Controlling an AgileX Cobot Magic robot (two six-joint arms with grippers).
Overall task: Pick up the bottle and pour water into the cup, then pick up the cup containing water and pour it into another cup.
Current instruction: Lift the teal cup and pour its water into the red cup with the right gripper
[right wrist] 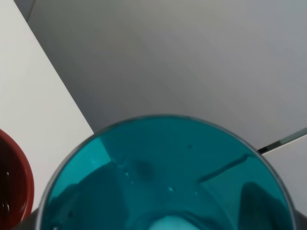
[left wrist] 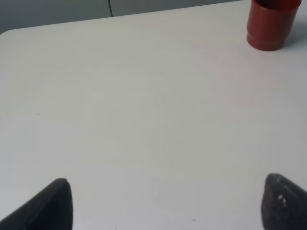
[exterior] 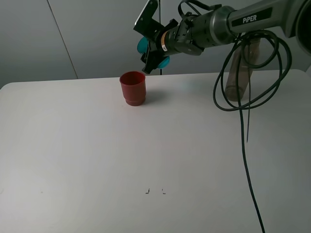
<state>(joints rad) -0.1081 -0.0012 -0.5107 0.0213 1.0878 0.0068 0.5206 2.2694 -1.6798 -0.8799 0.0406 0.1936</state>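
My right gripper [exterior: 154,50] is shut on the teal cup [exterior: 144,45] and holds it tilted in the air just above and to the right of the red cup [exterior: 132,88], which stands upright on the table. In the right wrist view the teal cup [right wrist: 165,177] fills the lower frame and the red cup's rim [right wrist: 17,187] shows beside it. The grey-brown bottle [exterior: 241,73] stands upright at the back right, partly behind cables. My left gripper [left wrist: 165,203] is open and empty over bare table, with the red cup [left wrist: 271,24] far from it.
The white table [exterior: 97,155] ends at a grey wall behind the cups. Black cables [exterior: 245,121] hang from the right arm down over the table's right side. Two small dark marks [exterior: 154,191] lie near the front middle.
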